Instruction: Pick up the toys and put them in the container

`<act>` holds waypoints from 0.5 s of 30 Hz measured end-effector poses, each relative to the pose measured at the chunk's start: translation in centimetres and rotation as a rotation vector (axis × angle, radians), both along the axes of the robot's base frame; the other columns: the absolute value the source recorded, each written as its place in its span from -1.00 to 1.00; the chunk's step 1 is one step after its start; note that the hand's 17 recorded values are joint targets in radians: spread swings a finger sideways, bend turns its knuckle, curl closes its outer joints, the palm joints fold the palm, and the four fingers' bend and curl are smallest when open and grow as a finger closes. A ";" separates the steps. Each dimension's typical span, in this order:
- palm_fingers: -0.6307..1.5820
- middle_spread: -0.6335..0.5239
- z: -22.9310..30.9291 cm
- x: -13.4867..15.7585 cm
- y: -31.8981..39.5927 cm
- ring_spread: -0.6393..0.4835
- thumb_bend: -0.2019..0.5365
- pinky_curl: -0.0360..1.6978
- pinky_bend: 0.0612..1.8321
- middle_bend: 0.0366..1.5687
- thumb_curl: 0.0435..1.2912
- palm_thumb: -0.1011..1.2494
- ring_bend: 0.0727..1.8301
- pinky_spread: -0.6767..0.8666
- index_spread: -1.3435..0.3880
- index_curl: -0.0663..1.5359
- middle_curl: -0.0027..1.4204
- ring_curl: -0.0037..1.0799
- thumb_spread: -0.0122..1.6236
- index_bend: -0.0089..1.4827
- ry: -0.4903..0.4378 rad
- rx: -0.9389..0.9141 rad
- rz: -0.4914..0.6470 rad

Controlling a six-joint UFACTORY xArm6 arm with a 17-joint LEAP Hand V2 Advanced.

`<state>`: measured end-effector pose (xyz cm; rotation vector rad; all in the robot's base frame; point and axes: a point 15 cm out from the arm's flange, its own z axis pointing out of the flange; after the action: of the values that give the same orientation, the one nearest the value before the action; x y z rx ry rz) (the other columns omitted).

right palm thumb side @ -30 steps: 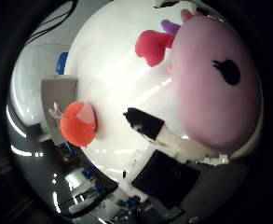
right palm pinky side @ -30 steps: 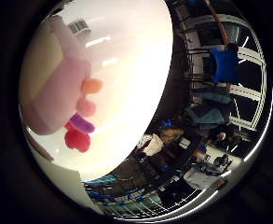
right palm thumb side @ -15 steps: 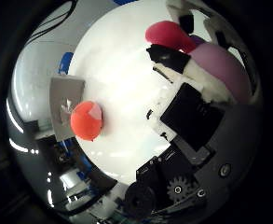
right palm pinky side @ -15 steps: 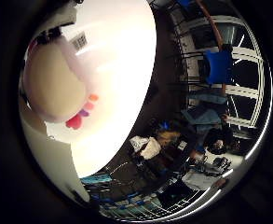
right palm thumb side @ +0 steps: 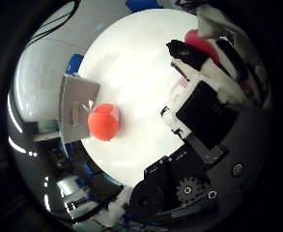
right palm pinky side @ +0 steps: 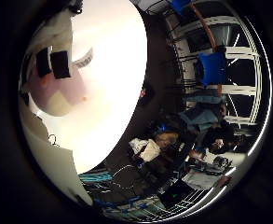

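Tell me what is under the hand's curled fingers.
The hand is curled over a pink plush toy on the white table. Fingers cover most of it; a red part shows.

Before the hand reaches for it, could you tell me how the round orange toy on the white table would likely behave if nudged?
The orange toy looks ball-shaped, so it would probably roll across the smooth white table. The grey container beside it might stop it on that side. Its surface looks smooth, so fingers could slip.
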<state>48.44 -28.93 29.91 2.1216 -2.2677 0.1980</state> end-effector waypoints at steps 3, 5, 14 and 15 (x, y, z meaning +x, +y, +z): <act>0.45 -0.27 1.6 -0.4 0.9 -0.32 -0.49 0.14 0.45 0.61 -0.24 0.68 0.48 -0.38 0.16 0.27 0.34 0.51 0.41 0.31 -0.018 -0.010 0.010; 0.45 -0.27 2.4 -0.7 1.5 -0.33 -0.49 0.17 0.44 0.61 -0.23 0.68 0.49 -0.37 0.17 0.27 0.34 0.54 0.41 0.32 -0.028 -0.016 0.017; 0.44 -0.26 8.6 -2.4 6.0 -0.34 -0.49 0.27 0.40 0.63 -0.17 0.67 0.46 -0.38 0.17 0.29 0.35 0.62 0.41 0.32 -0.075 -0.030 0.067; 0.45 -0.26 9.4 -2.6 6.8 -0.35 -0.49 0.27 0.40 0.63 -0.17 0.67 0.46 -0.38 0.17 0.29 0.35 0.63 0.40 0.32 -0.082 -0.026 0.075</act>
<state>45.83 -22.18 39.27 2.2277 -2.2164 0.3199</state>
